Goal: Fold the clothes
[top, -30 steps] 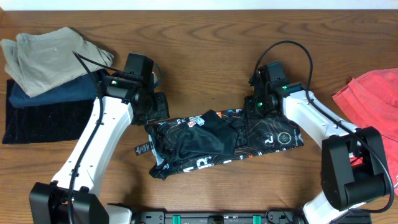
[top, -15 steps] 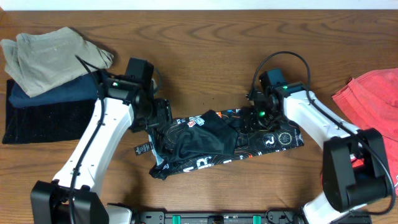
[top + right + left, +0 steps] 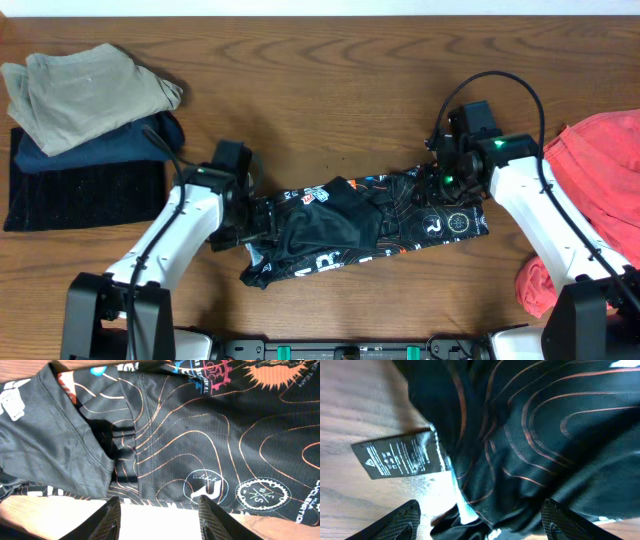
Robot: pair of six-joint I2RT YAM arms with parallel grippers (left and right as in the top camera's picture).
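Crumpled black jersey point(image 3: 360, 225) lies mid-frame on a wooden bench point(image 3: 330, 80), one robot arm at each end.
The left hand point(image 3: 485, 520), by the care label point(image 3: 402, 457), and the right hand point(image 3: 160, 517), over the jersey's right end, both gape open and hold nothing. The fabric looks thin, limp and slippery, so a hem or corner is likely the best place to pinch it.

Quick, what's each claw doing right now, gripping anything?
Left claw: open, over the black jersey, holding nothing.
Right claw: open, holding nothing.
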